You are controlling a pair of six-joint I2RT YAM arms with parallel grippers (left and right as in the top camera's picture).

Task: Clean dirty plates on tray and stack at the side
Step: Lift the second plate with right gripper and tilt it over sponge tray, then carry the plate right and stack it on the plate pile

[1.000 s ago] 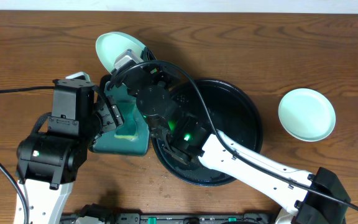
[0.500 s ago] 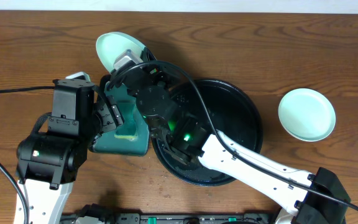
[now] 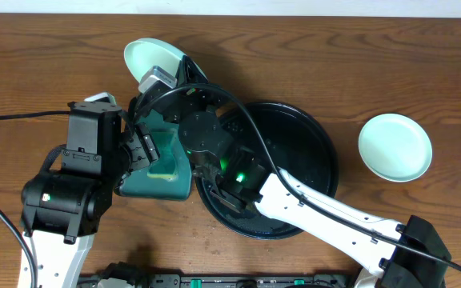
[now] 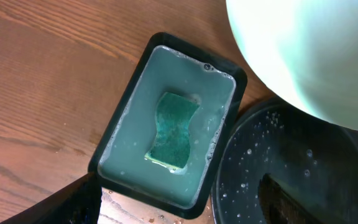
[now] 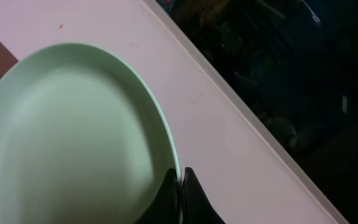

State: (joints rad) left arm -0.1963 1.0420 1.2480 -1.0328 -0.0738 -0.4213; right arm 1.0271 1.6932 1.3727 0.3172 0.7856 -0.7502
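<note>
My right gripper (image 5: 180, 182) is shut on the rim of a pale teal plate (image 5: 73, 137) and holds it tilted in the air. In the overhead view this plate (image 3: 150, 58) hangs beyond the far left of the round black tray (image 3: 302, 136), with the right gripper (image 3: 169, 78) at its near edge. It also fills the upper right of the left wrist view (image 4: 303, 50). A second plate (image 3: 394, 147) lies on the table to the right of the tray. No third plate shows. My left gripper (image 4: 179, 208) is open and empty above the sponge tray.
A rectangular black tray (image 4: 138, 112) of teal liquid holds a green sponge (image 4: 174, 127); it touches the round tray (image 4: 241, 168) on the left. In the overhead view it (image 3: 170, 188) lies under both arms. Bare wood lies all round.
My right gripper has lifted the held plate slightly farther from the round tray. The left arm has not moved.
</note>
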